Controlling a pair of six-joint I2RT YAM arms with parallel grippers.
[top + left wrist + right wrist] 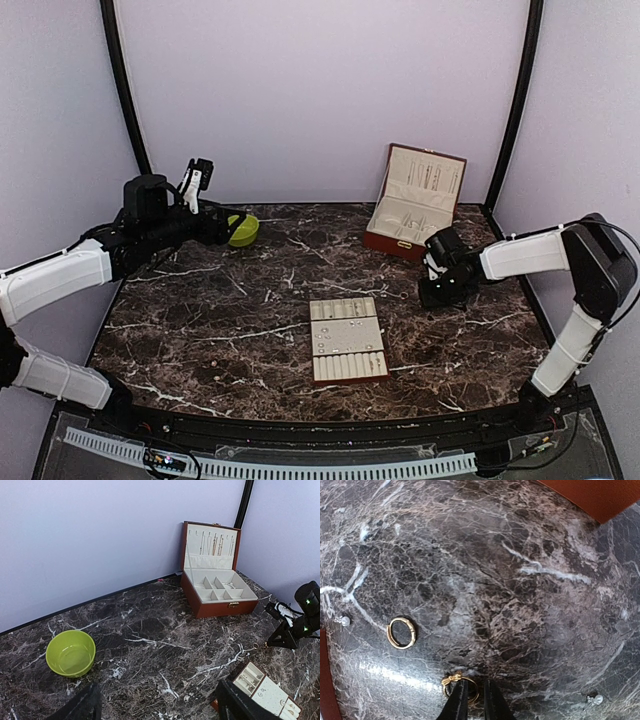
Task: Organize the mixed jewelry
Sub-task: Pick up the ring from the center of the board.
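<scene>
Evidently right hand (472, 702) low on counter (530, 580), tips nearly together astride rim of flat bow ring (451, 680) for edge pick; true pinch: cannot tell; left hand (157, 690) spread, parked aside.

Near left: table (220, 320) bare from the slotted tray (347, 340) to the left edge, a wide passage.
Far left: green bowl (242, 230), with the left arm (150, 235) over it.
Far right: open jewelry box (413, 205), lid upright.
Right of tray: right gripper (474, 702) low on the marble, with a loose ring (401, 632) and studs (342, 621) around it.
</scene>
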